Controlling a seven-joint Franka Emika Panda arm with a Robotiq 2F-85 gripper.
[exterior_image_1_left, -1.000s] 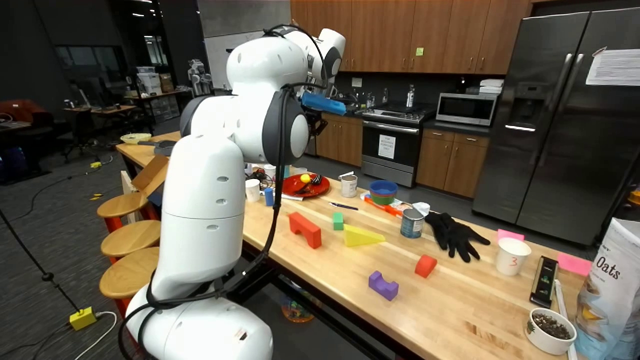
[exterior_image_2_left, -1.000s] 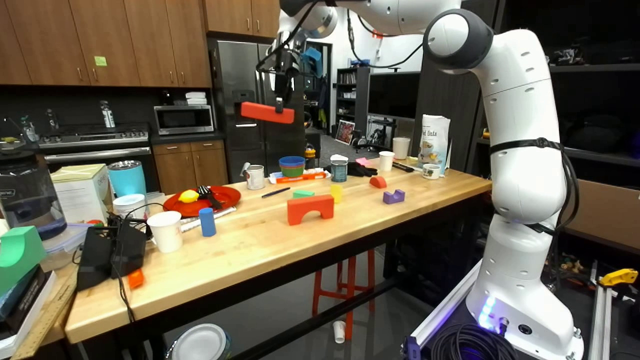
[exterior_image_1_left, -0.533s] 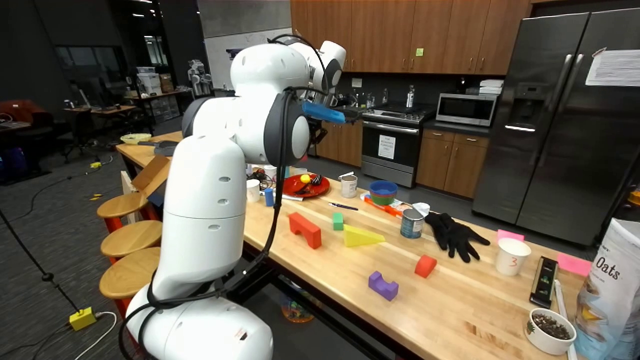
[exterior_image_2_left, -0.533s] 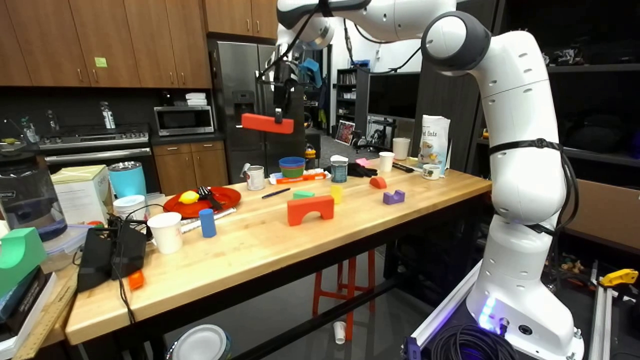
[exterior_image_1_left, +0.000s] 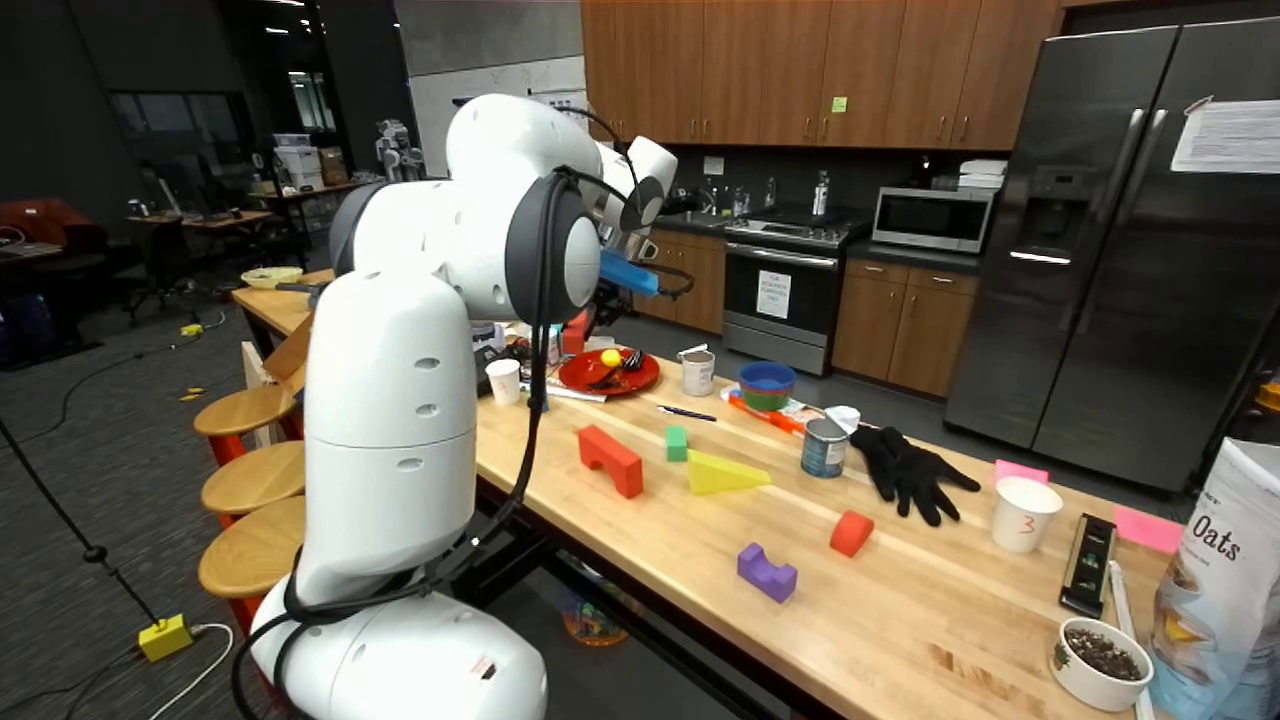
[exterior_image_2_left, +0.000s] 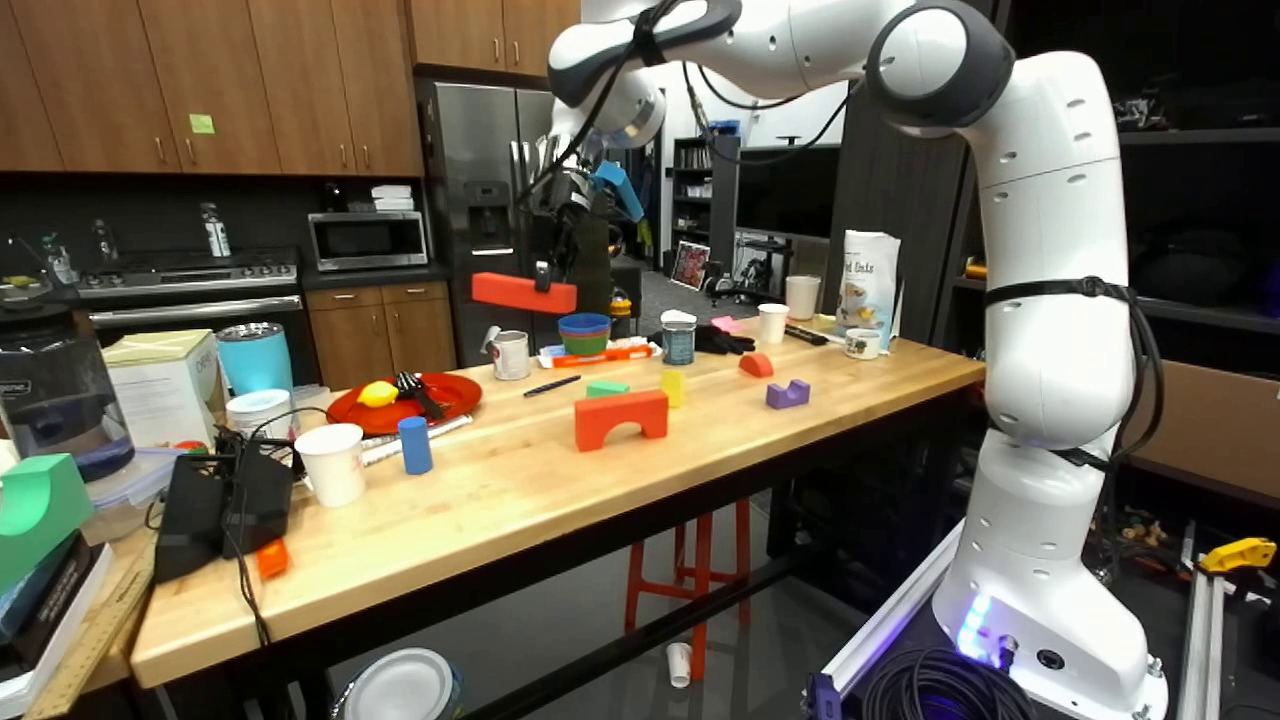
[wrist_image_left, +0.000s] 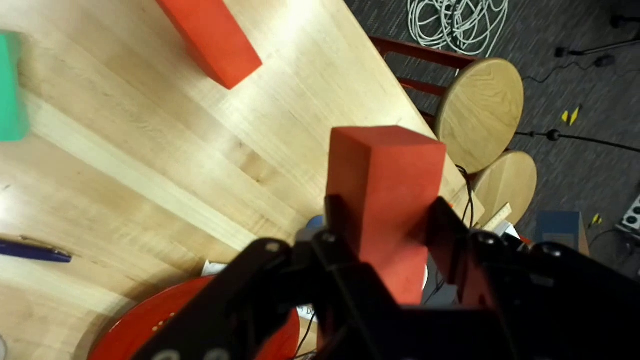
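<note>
My gripper is shut on a long red rectangular block and holds it in the air above the table. In the wrist view the block sits between the two black fingers, pointing away from the palm. In an exterior view the arm hides most of it; a red part shows below the wrist. A red arch block stands on the table, near a green block and a yellow wedge. A red plate with a yellow lemon-like item and black utensils lies below the gripper in the wrist view.
A blue cylinder and a white cup stand by the plate. Cans, stacked bowls, a black glove, a purple block and a red half-round block are farther along the table. Stools stand beside the table edge.
My gripper has moved down with the red block still held, and slightly left in one exterior view. The block has come lower toward the table. The things on the table have not moved.
</note>
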